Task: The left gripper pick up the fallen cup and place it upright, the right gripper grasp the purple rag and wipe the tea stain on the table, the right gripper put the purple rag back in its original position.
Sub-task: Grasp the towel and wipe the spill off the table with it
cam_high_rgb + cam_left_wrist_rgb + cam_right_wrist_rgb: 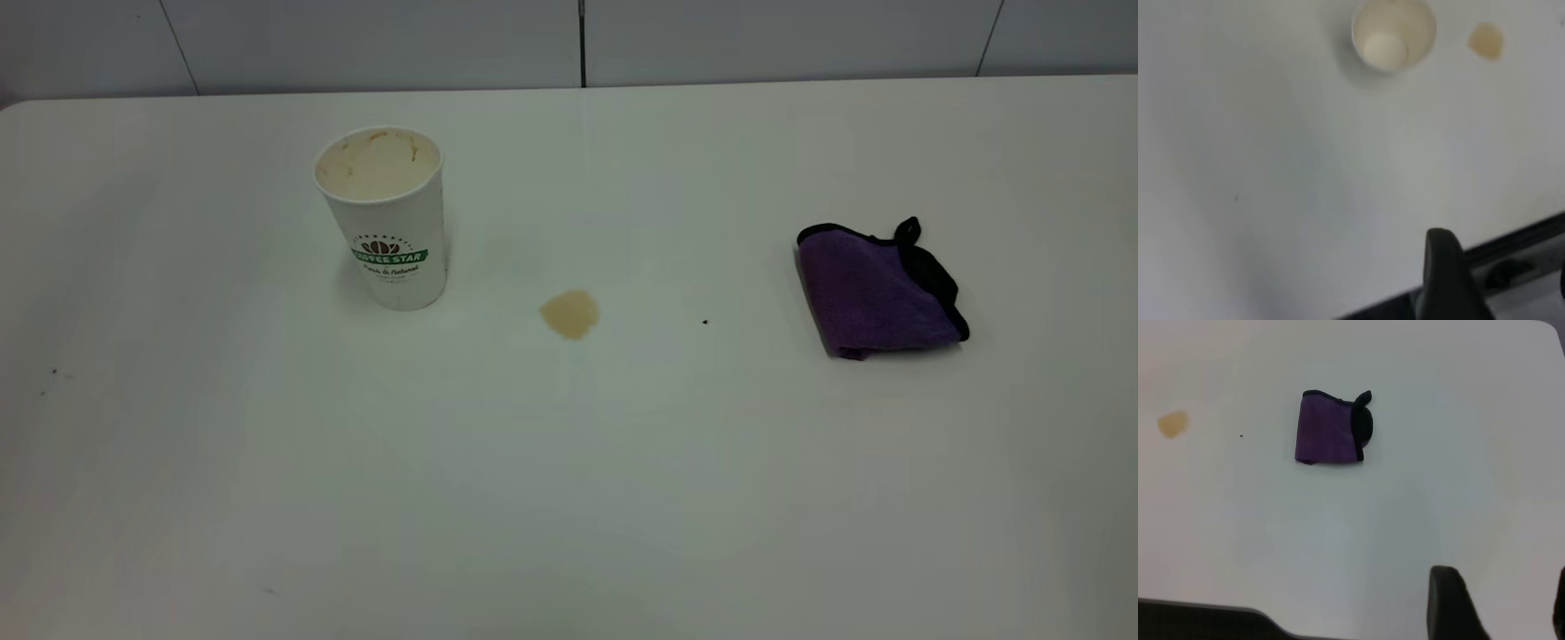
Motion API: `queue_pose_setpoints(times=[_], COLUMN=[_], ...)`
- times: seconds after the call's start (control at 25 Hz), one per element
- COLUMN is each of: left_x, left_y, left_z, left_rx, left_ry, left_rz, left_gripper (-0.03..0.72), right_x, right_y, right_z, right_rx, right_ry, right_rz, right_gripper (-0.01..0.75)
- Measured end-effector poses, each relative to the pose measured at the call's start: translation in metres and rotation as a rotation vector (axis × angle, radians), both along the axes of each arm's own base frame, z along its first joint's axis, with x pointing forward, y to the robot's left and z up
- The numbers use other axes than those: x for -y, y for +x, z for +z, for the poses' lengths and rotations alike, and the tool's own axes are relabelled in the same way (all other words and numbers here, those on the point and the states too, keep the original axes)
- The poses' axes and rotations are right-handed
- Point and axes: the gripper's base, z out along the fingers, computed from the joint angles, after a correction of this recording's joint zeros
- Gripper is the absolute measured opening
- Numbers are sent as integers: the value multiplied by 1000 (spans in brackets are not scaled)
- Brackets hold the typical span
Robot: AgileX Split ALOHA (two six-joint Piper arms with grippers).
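The white paper cup with its green banner stands upright at the table's back left, its tan-stained inside showing. The light-brown tea stain lies on the white table to the right of the cup. The folded purple rag with black edging lies farther right. No arm shows in the exterior view. From high above the table's edge, the left wrist view shows the cup and the stain far off; the left gripper is open and empty. The right gripper is open and empty, well away from the rag.
A tiny black speck sits between the stain and the rag. A pale panelled wall runs behind the table's far edge. A dark strip borders the table's edge near the left gripper.
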Motion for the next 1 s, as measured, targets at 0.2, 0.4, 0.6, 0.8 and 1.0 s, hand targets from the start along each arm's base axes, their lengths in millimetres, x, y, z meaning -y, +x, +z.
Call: queue_pose_setpoints(times=[0.2,0.4,0.6,0.8,1.0], left_x=[-22,-40,-53,-61,-67], left_y=[-62,-122,-164,-189,-209], left_z=[-51,-98,-127,-131,-121], left_rx=[-144,-241,-209,-86,71], left_ry=[60,81,66,22,-34], left_rz=[31,71,82,81,81], left_gripper=[443,443,443,443,443], right_x=[0,0,0,0,0], right_y=[0,0,0,0,0], right_z=[0,0,0,0,0], right_rx=[0,0,0,0,0], right_ry=[0,0,0,0,0], right_rz=[0,0,0,0,0], right_gripper=[405,405,405,405,405])
